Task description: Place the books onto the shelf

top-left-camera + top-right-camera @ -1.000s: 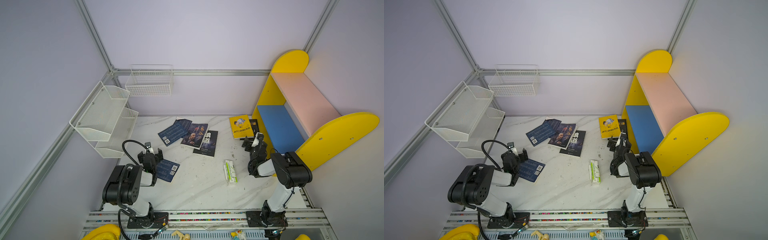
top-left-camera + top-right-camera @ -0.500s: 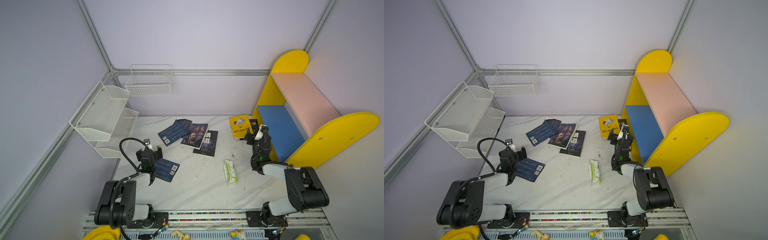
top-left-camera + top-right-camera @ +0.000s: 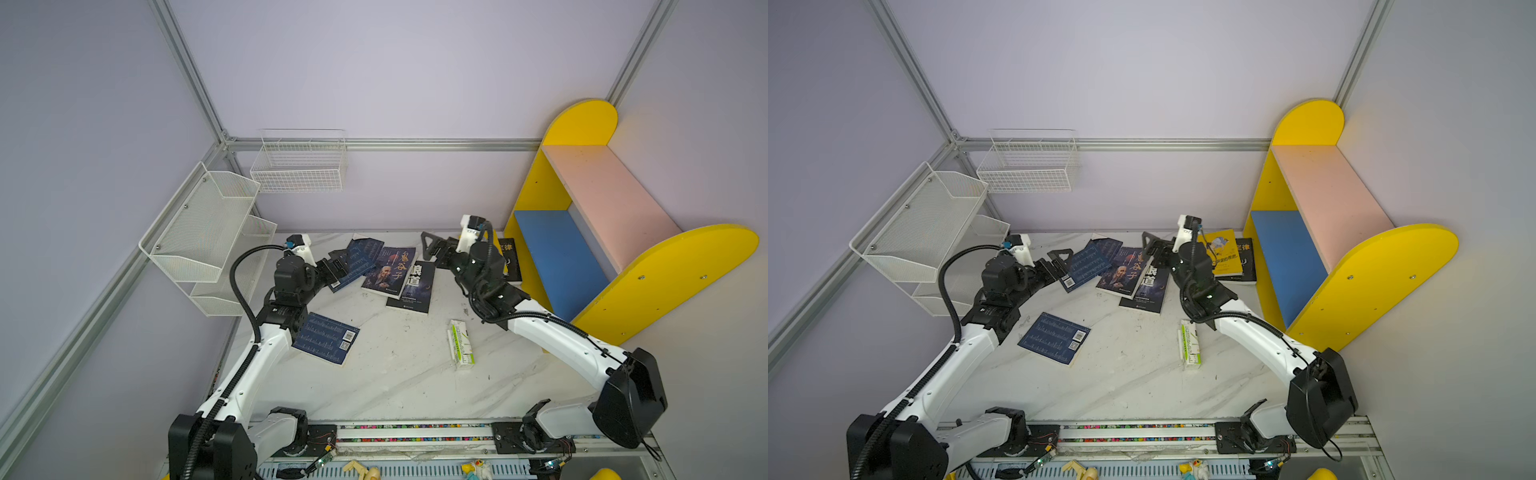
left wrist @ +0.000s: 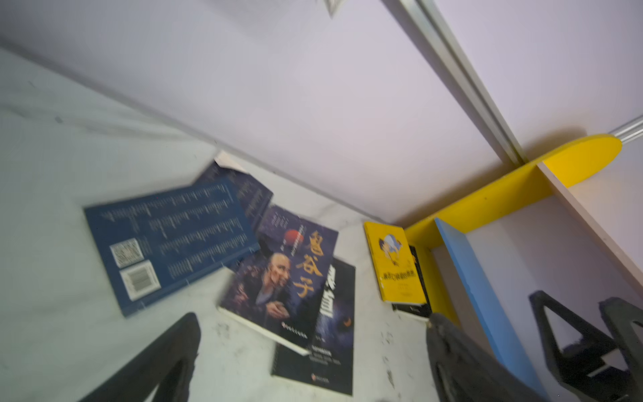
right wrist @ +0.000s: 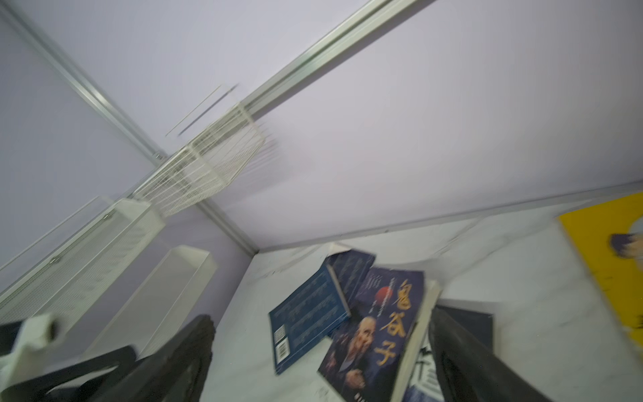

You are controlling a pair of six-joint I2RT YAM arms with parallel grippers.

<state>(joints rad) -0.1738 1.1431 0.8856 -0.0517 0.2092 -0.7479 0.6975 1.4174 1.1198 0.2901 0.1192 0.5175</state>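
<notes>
Far centre: your left gripper [image 3: 337,266] and right gripper [image 3: 431,248], both spread and empty, flank the overlapping books [image 3: 390,274]; reaching step, so next you clamp one for the bare shelf [image 3: 611,199] at right.

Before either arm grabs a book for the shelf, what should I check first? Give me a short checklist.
1. The left gripper open and empty: ok.
2. The right gripper open and empty: ok.
3. Blue board of the shelf free for books: ok.
4. The middle books lying singly: not ok, they overlap.
5. The carton apart from the books: ok.
</notes>
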